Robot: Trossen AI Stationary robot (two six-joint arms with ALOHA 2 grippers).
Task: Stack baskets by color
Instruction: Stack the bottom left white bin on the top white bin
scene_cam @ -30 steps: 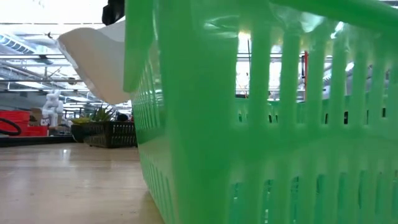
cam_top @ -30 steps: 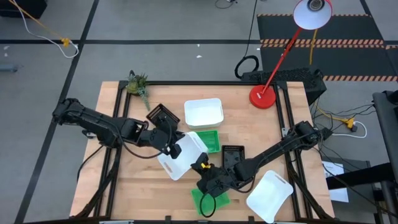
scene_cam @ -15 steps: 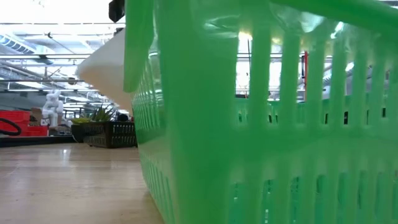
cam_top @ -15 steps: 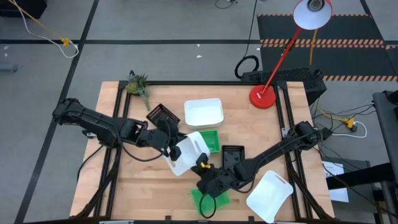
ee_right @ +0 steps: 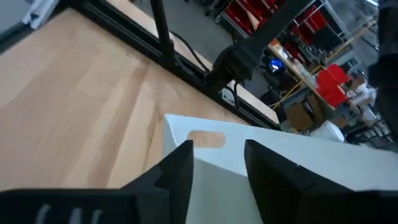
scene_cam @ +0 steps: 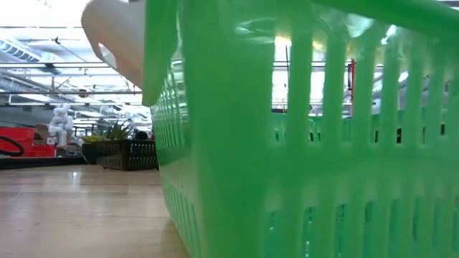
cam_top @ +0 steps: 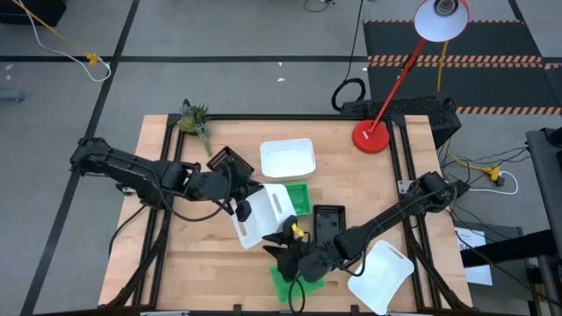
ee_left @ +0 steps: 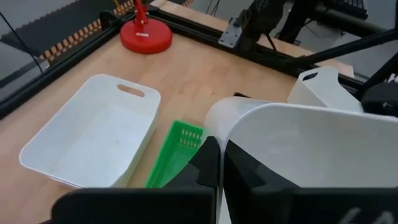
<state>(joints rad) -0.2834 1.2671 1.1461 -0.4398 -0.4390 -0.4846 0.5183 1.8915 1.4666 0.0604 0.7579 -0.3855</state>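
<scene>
My left gripper [cam_top: 239,209] is shut on a white basket [cam_top: 265,215], which hangs tilted above the table's middle and shows high up in the low view [scene_cam: 115,32]. My right gripper [cam_top: 283,248] stands open over the far end of a green basket [cam_top: 295,283] at the near edge, touching nothing. In its wrist view the held white basket [ee_right: 205,140] shows between its fingers [ee_right: 180,165]. A second green basket [cam_top: 301,197] lies partly under the held one. My left gripper pinches the white basket's wall near a corner between its two fingers [ee_left: 208,165]. The fingers come from the table's left, slanting a little downward. The basket is lifted clear of the table and tilted, its free end toward the right.
Another white basket [cam_top: 288,159] sits far centre and a third [cam_top: 382,275] at the near right corner. Black baskets lie at the left [cam_top: 226,162] and centre right [cam_top: 329,219]. A red lamp base [cam_top: 371,137] and a plant [cam_top: 195,120] stand along the far edge.
My left gripper has risen a little with the white basket, which has climbed and tipped further. My right gripper has rolled, risen higher above the near green basket and opened; that basket has stayed where it was.
</scene>
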